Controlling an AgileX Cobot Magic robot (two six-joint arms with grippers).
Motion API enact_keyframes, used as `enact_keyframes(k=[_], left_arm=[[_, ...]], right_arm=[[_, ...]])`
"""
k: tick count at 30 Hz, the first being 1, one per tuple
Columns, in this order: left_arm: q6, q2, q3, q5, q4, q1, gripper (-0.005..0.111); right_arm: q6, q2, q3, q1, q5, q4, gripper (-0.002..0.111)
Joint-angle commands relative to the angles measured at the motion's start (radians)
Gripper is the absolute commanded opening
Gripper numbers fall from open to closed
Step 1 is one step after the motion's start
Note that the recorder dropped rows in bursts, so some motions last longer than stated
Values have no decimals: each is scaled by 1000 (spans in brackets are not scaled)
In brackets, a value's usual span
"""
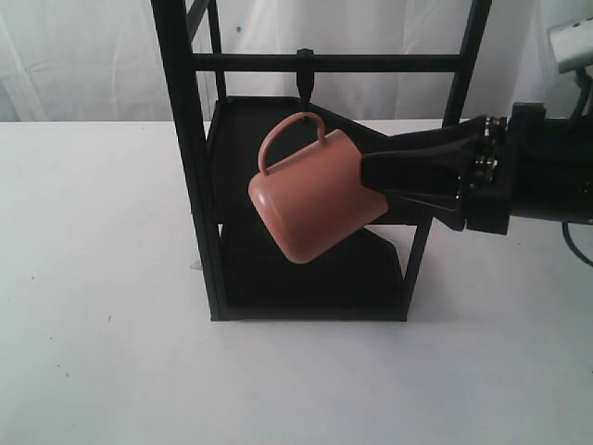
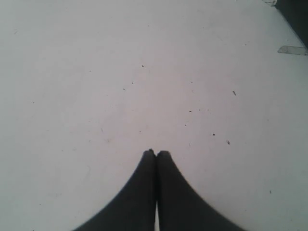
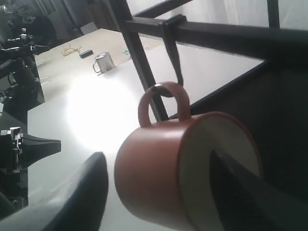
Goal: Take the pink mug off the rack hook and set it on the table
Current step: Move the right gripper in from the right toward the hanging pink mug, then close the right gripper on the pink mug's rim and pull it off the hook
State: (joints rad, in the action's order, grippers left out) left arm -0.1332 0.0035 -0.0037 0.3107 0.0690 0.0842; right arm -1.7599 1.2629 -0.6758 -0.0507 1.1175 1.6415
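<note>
The pink mug (image 1: 310,199) hangs tilted at the centre of the exterior frame, its handle looped on the rack hook (image 1: 305,82). The right pincer (image 1: 364,172) reaches in from the right edge, part-open astride the mug's wall. To do this step well, it should probably close firmly on that wall, then lift the handle up and off the hook's curve before lowering to the bench (image 1: 102,297). Only the right wrist view shows one finger (image 3: 240,187) inside the cream mouth and the other outside, apart from the wall. Both wrist views show the left pincer (image 2: 155,153), pressed together over the bench.
</note>
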Motion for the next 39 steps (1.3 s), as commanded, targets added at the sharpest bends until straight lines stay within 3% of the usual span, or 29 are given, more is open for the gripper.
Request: enact_keyframes(k=[1, 32, 39], left_arm=[[1, -3, 4, 15, -4, -7, 0], [1, -3, 4, 15, -4, -7, 0], [1, -3, 4, 15, -4, -7, 0]], right_arm=[[-16, 37, -2, -1, 27, 12, 58], [-41, 53, 0, -170, -26, -51, 57], [-41, 53, 0, -170, -26, -51, 40]])
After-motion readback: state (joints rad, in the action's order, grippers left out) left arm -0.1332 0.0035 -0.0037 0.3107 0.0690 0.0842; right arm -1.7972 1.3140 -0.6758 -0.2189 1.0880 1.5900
